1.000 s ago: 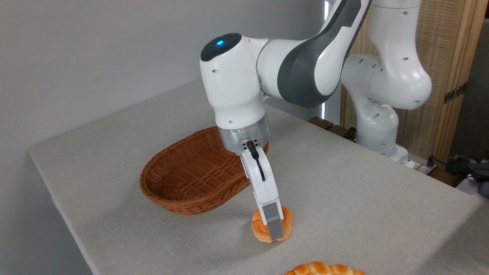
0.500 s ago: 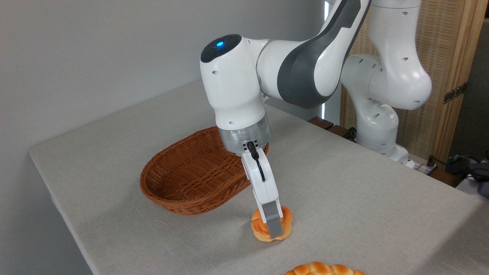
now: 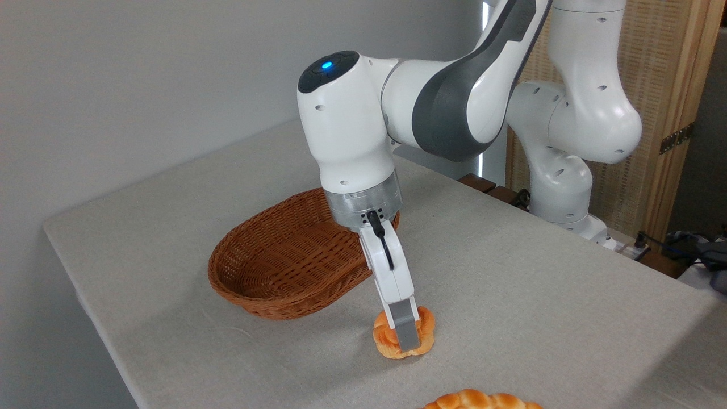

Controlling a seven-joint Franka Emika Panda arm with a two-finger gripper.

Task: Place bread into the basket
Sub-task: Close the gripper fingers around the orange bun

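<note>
The bread [image 3: 425,334], a small round orange-golden bun, is at the front of the grey table, right of the basket [image 3: 267,258]. My gripper [image 3: 410,336] reaches down over the bun and is shut on it. The near grey finger [image 3: 404,330] covers the bun's middle, and the far finger is hidden behind it. The bun's underside is at or just off the cloth. The oval reddish-brown wicker basket has nothing in it and lies a short way to the left and behind, partly hidden by my wrist.
The top of a longer braided golden loaf [image 3: 483,401] shows at the bottom edge. The table's left edge [image 3: 85,284] runs close to the basket. The arm's base [image 3: 562,193] stands at the back right, with a wooden screen [image 3: 664,85] behind it.
The gripper and the bun between its fingers have hardly moved. The basket and the loaf have stayed put.
</note>
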